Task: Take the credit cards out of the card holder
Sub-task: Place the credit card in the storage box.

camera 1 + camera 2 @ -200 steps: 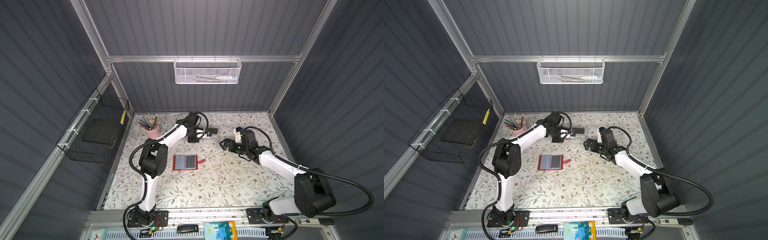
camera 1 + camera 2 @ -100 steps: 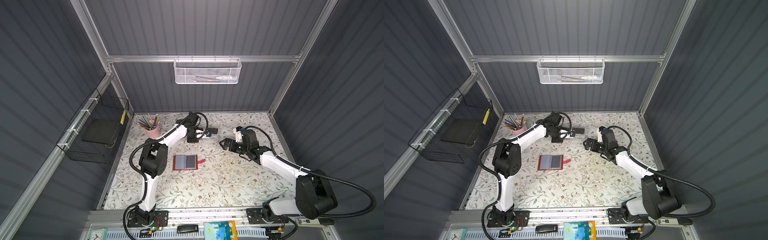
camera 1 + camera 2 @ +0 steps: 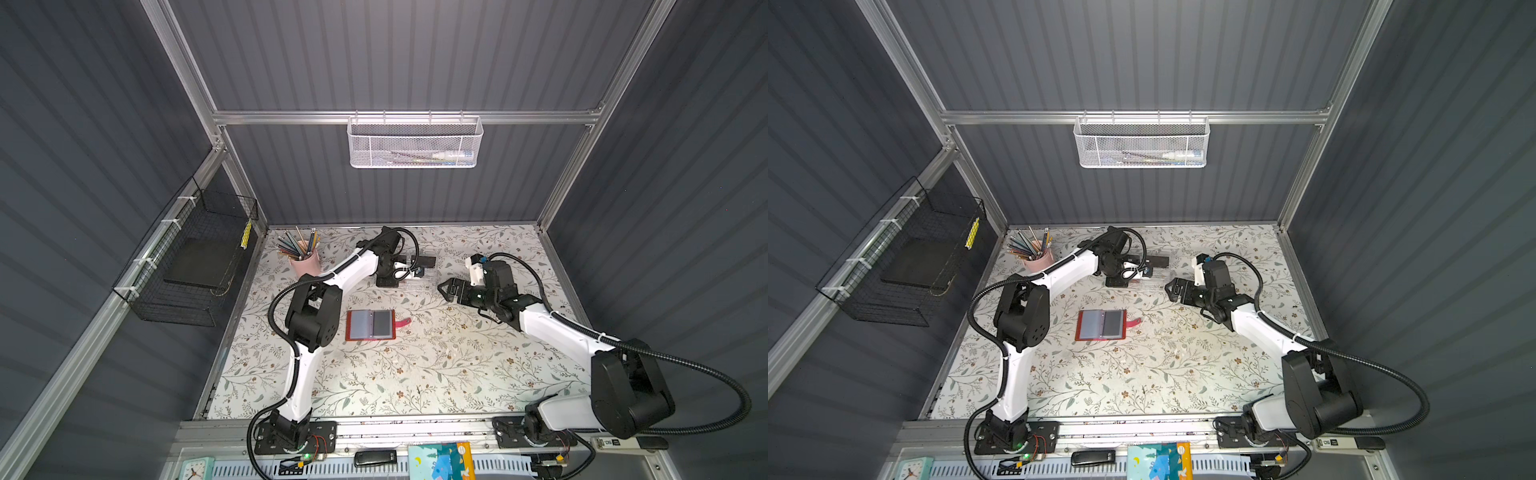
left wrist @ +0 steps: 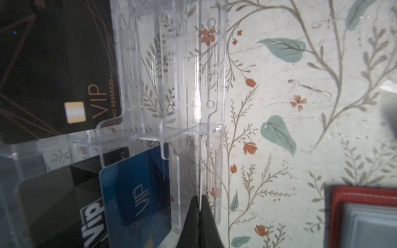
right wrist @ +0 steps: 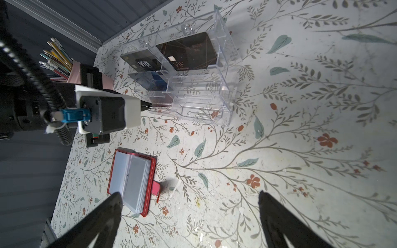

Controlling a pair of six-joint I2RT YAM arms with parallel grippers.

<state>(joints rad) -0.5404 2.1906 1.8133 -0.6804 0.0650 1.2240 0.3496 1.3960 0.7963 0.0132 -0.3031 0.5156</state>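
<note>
The red card holder (image 3: 370,325) (image 3: 1101,325) lies open and flat mid-table, grey sleeve pages up and strap tab to the right; it also shows in the right wrist view (image 5: 131,182) and the left wrist view (image 4: 363,216). A black VIP credit card (image 4: 53,70), a blue one (image 4: 137,199) and a black one lettered in white (image 5: 140,61) stand in a clear acrylic box (image 5: 204,103). My left gripper (image 4: 199,200) is shut, its tips holding a thin card edge-on at the front of the box. My right gripper (image 5: 188,194) (image 3: 446,289) hovers open and empty to the right of the box.
A pink cup of pencils (image 3: 305,259) stands at the back left. On the left wall hangs a black wire basket (image 3: 191,266), and on the back wall a white mesh basket (image 3: 413,141). Small items lie along the front rail.
</note>
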